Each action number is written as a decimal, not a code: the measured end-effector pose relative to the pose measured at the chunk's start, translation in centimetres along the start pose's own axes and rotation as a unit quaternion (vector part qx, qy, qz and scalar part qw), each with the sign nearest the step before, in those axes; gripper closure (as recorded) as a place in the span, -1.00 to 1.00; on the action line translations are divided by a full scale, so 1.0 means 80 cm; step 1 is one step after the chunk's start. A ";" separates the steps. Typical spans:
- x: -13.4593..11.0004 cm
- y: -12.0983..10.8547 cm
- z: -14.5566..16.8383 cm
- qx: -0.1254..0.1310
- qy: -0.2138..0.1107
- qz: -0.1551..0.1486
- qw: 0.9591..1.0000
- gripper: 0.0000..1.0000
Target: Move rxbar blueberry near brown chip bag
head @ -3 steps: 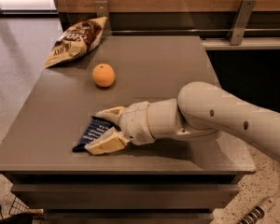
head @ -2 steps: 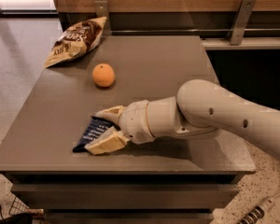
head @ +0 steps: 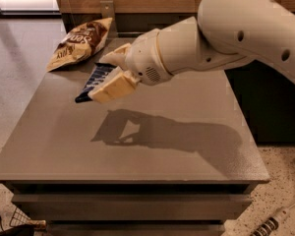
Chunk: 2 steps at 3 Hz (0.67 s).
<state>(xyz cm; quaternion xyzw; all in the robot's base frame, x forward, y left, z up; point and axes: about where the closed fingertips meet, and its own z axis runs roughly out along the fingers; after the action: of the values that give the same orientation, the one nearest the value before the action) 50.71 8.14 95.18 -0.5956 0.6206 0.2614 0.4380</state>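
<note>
Above the bare grey table (head: 137, 151), casting a shadow, the gripper (head: 109, 72) is clamped on the rxbar blueberry (head: 92, 80), held aloft. Just beyond, far left, lies the brown chip bag (head: 78, 43). The bar is best lowered gently beside the bag, not onto it.

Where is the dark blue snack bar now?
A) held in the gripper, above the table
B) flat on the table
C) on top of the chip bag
A: the gripper is shut on the rxbar blueberry, up over the table beside the brown chip bag, with a shadow below.
</note>
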 end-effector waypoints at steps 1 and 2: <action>-0.041 -0.066 -0.035 0.024 0.019 -0.006 1.000 1.00; -0.055 -0.115 -0.046 0.039 0.029 0.011 0.999 1.00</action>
<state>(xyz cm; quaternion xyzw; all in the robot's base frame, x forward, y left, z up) 58.33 5.86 102.57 -0.5788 0.6492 0.2244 0.4395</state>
